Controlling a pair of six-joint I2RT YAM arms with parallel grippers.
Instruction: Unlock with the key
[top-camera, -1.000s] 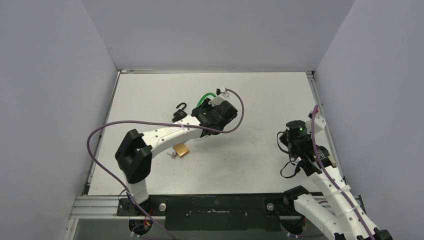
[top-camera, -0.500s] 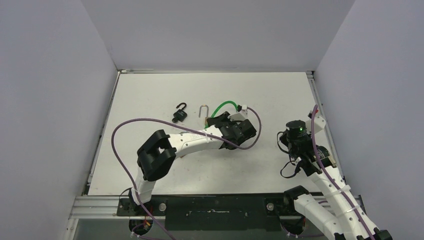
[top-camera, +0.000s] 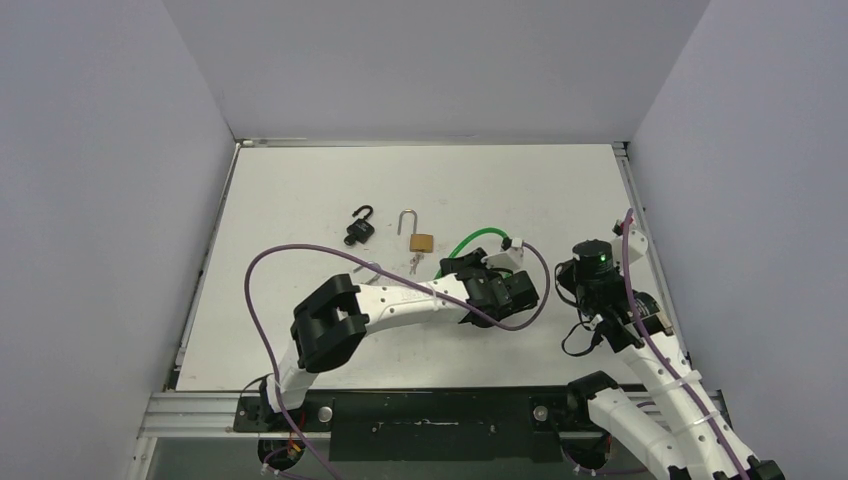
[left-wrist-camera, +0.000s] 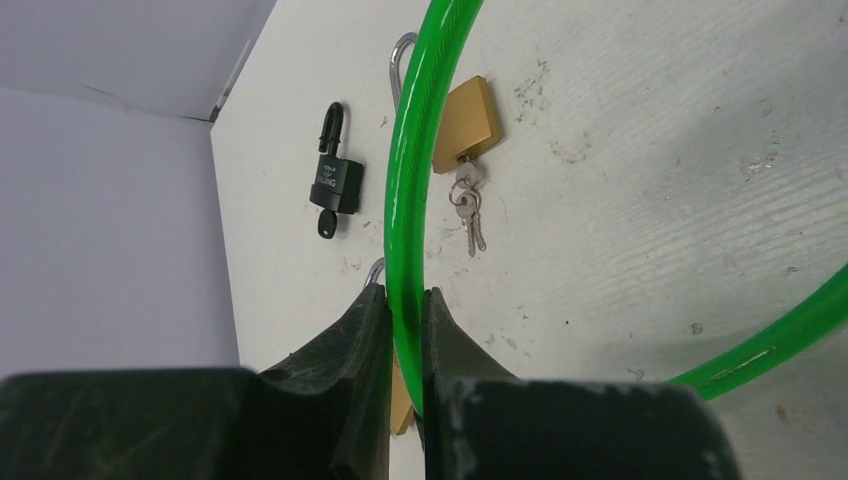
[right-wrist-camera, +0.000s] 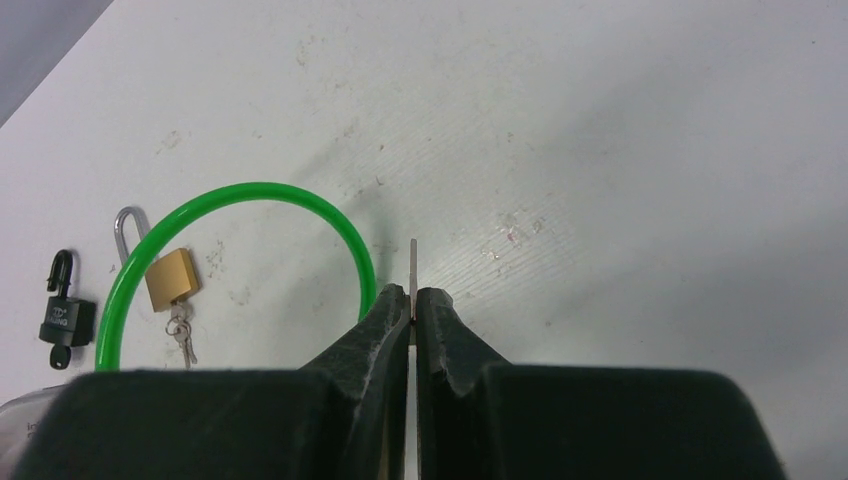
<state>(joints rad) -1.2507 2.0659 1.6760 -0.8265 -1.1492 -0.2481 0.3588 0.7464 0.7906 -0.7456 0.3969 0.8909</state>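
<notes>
I pinch the green cable (left-wrist-camera: 405, 200) in the left gripper (left-wrist-camera: 405, 293) near the middle of the table, offering it to the key (right-wrist-camera: 414, 262) clamped in the right gripper (right-wrist-camera: 413, 298).

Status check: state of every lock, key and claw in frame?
left claw, shut on the green cable loop
right claw, shut on a key, blade sticking out past the tips
green cable loop, gripped; its lock end is hidden
brass padlock, shackle open, keys in keyhole
black padlock, shackle open, key inserted

White table (top-camera: 300, 180): brass padlock (top-camera: 421, 241), black padlock (top-camera: 359, 232)
</notes>
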